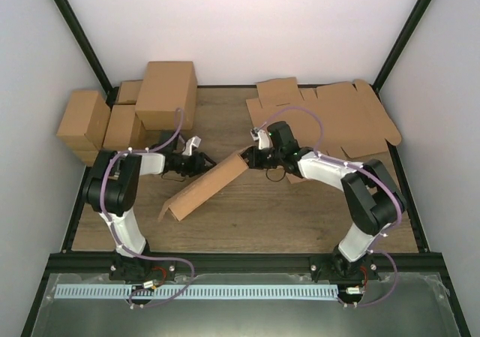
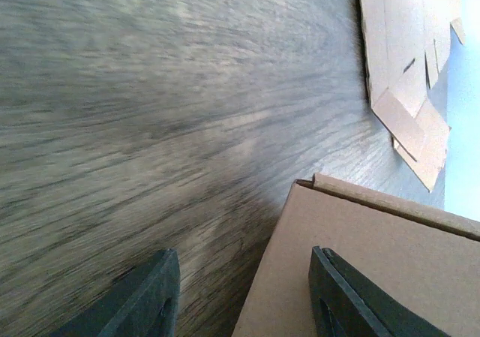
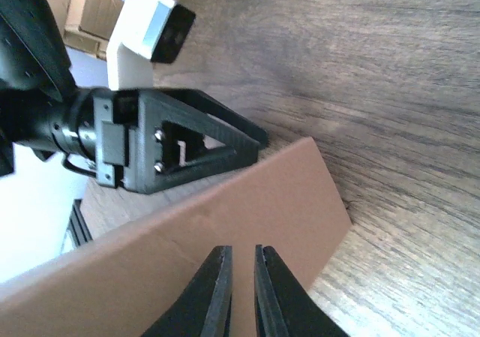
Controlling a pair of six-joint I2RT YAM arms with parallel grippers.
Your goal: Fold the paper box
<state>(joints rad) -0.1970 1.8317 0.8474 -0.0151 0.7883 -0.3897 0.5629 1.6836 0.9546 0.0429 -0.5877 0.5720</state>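
Note:
The paper box [image 1: 210, 187] is a partly folded brown cardboard piece lying slantwise mid-table, its long panel tilted up. My left gripper [image 1: 201, 162] is at its upper left side. In the left wrist view that gripper [image 2: 244, 296] is open, with one finger over the box panel [image 2: 375, 262] and the other over bare wood. My right gripper [image 1: 253, 157] is at the box's upper right end. In the right wrist view its jaws [image 3: 240, 277] stand almost together in front of the panel [image 3: 285, 202], with nothing pinched. The left gripper [image 3: 187, 142] shows just beyond the panel.
Several folded brown cartons [image 1: 165, 89] stand stacked at the back left. A pile of flat die-cut cardboard sheets [image 1: 337, 115] lies at the back right, also seen in the left wrist view [image 2: 405, 52]. The wooden table [image 1: 300, 217] has black frame rails along its sides.

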